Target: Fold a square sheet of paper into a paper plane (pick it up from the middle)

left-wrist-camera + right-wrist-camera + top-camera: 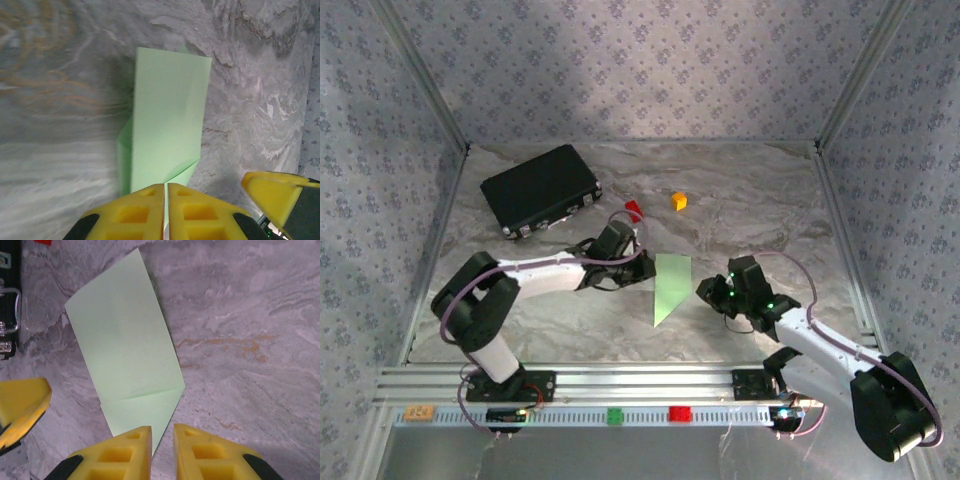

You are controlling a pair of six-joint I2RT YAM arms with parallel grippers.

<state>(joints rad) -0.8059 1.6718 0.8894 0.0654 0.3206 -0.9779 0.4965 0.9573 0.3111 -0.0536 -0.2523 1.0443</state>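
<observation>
The paper plane [670, 285] is a pale green sheet folded into a long shape, its point toward the arms, mid-table. My left gripper [642, 262] is at its left edge. In the left wrist view the jaws [166, 187] are pressed together with a sliver of green between them, and the plane [167, 115] stretches away with one side lifted. My right gripper [705, 288] sits just right of the paper. In the right wrist view it [162, 432] stands slightly open, bare table in the gap, with the plane's [125, 345] tip beside its left finger.
A black case [540, 188] lies at the back left. A red block [634, 209] and an orange block [679, 201] sit behind the paper. Small green [615, 416] and red [679, 413] blocks rest on the front rail. Patterned walls close in three sides.
</observation>
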